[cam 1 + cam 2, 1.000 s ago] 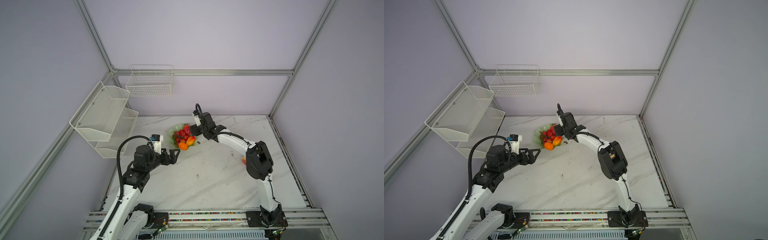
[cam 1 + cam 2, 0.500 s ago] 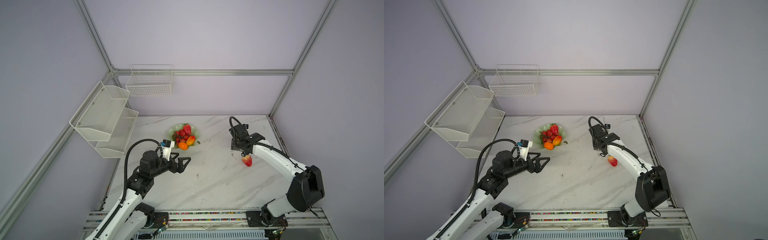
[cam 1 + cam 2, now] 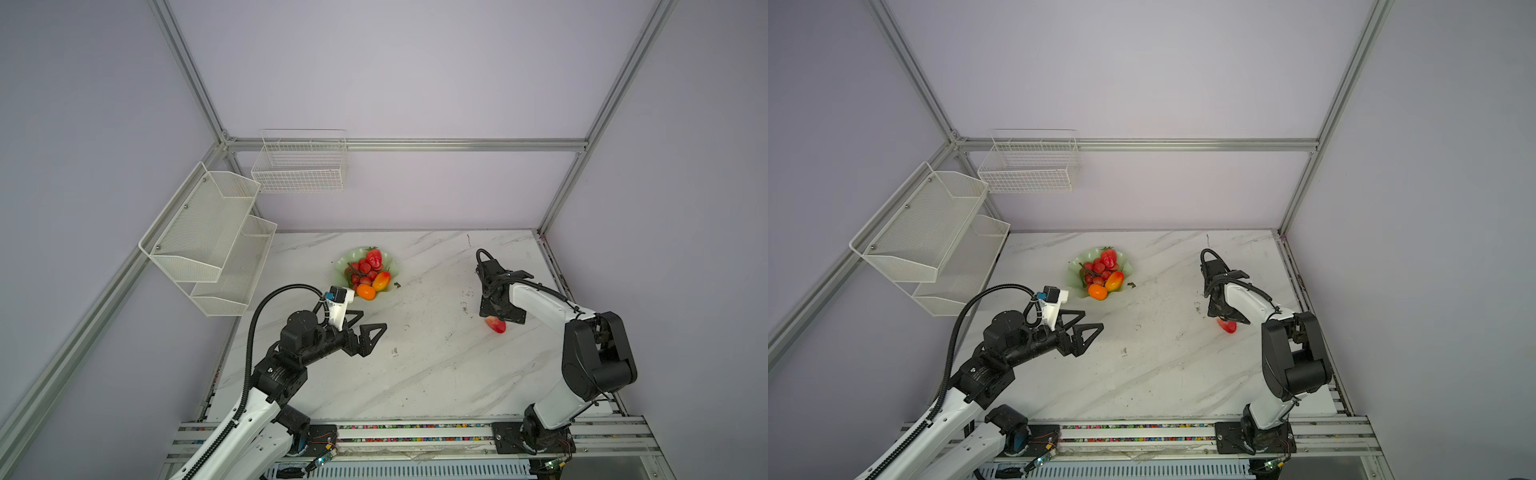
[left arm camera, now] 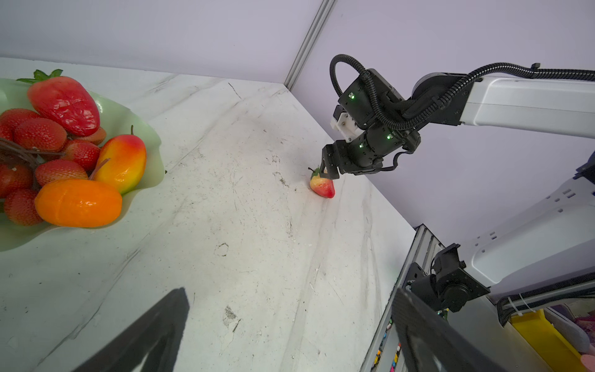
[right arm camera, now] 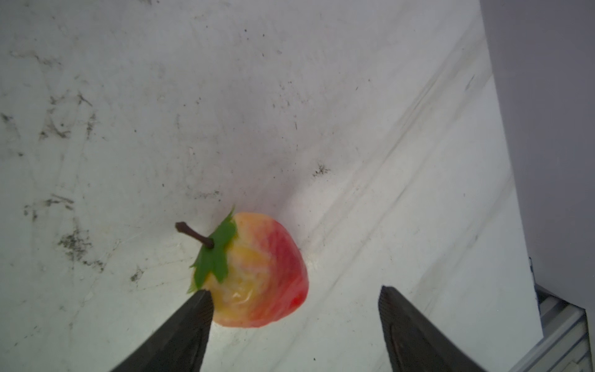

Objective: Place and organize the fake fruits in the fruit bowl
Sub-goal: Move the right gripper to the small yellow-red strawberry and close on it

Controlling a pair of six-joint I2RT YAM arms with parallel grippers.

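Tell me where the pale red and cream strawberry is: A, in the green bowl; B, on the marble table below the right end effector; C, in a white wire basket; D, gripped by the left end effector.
B: the paler strawberry lies on the table, under the open right end effector, well apart from the fruit bowl.

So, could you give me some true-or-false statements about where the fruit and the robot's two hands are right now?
1. The pale strawberry lies on the table, outside the fruit bowl. True.
2. The right hand is clamped on that strawberry. False: it is open, close over the strawberry.
3. The orange sits in the bowl. True.
4. The left hand holds the mango. False: it is open and empty; the mango is in the bowl.
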